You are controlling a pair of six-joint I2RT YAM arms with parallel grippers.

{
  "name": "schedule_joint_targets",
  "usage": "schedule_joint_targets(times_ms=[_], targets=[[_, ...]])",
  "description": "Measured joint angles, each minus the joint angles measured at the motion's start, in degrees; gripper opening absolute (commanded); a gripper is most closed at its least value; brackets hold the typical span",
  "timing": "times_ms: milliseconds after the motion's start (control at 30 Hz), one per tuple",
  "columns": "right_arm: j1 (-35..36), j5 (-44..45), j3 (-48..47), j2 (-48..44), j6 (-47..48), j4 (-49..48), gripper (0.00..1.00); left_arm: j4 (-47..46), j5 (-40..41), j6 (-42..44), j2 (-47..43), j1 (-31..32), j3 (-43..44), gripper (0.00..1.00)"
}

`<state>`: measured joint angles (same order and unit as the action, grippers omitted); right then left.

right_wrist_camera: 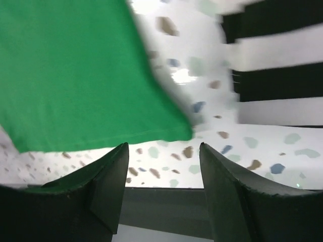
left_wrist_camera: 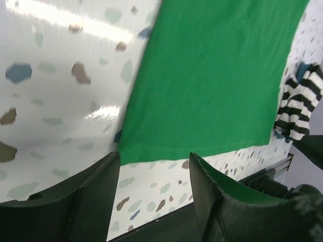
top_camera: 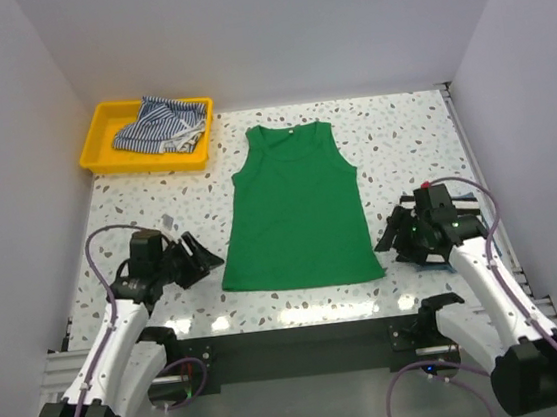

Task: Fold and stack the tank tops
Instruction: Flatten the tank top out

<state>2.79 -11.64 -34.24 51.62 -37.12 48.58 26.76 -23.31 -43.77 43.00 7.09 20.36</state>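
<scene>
Left gripper [left_wrist_camera: 154,161] and right gripper [right_wrist_camera: 164,148] are both released at the hem, nothing in either.

Your claws sit at 8 and 4 o'clock, jaws parted, just off the bottom corners of the green tank top [top_camera: 297,211], which lies flat mid-table with its neck toward 12. Watch the right side: the black-and-white striped top [right_wrist_camera: 282,55] lies just beside that corner, so a loose pinch could snag it. Catch only one layer and the fold could skew. All the views show that top. Only the overhead shows the blue-and-white striped top [top_camera: 160,124] in the yellow tray [top_camera: 101,156] at 11.
</scene>
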Motion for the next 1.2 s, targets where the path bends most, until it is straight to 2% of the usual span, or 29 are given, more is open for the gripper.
schedule_joint_targets(times_ms=[67, 133, 200, 233, 300, 400, 533, 667, 767, 967, 1200], targets=[[7.0, 3.2, -3.9, -1.5, -1.7, -0.5, 0.61, -0.1, 1.4, 0.7, 1.0, 0.0, 4.4, 0.60], [20.5, 9.5, -8.3, -0.1, -5.0, -2.1, 0.59, -0.9, 2.1, 1.7, 3.5, 0.0, 8.8, 0.58], [33.7, 15.0, -13.4, 5.2, -7.8, -4.0, 0.58, -1.9, 2.8, 3.2, 8.3, 0.0, 14.2, 0.56], [40.7, 18.1, -17.3, 10.1, -9.3, -5.0, 0.55, -2.4, 3.1, 4.0, 10.5, -0.1, 16.5, 0.56], [49.7, 22.7, -23.9, 19.5, -10.9, -7.2, 0.48, -2.4, 4.1, 5.3, 15.6, -1.0, 22.1, 0.55], [59.4, 27.8, -34.7, 35.7, -12.3, -11.6, 0.41, -2.4, 4.7, 5.6, 18.8, -5.4, 29.0, 0.54], [65.7, 30.8, -46.4, 50.9, -12.5, -13.7, 0.39, -1.5, 8.3, 5.2, 18.8, -11.0, 37.3, 0.54], [69.6, 32.6, -56.6, 62.7, -12.2, -15.1, 0.39, -1.1, 11.7, 4.6, 19.1, -12.0, 47.2, 0.54], [70.8, 33.3, -60.7, 67.1, -11.8, -15.0, 0.37, -1.9, 12.0, 3.7, 19.5, -12.0, 51.5, 0.54], [71.4, 34.6, -68.1, 73.7, -11.0, -14.1, 0.35, -2.3, 11.3, 2.1, 21.0, -12.0, 52.1, 0.53], [72.3, 37.7, -69.5, 75.6, -10.8, -11.4, 0.34, -2.7, 10.2, 1.3, 22.7, -12.0, 51.7, 0.52]])
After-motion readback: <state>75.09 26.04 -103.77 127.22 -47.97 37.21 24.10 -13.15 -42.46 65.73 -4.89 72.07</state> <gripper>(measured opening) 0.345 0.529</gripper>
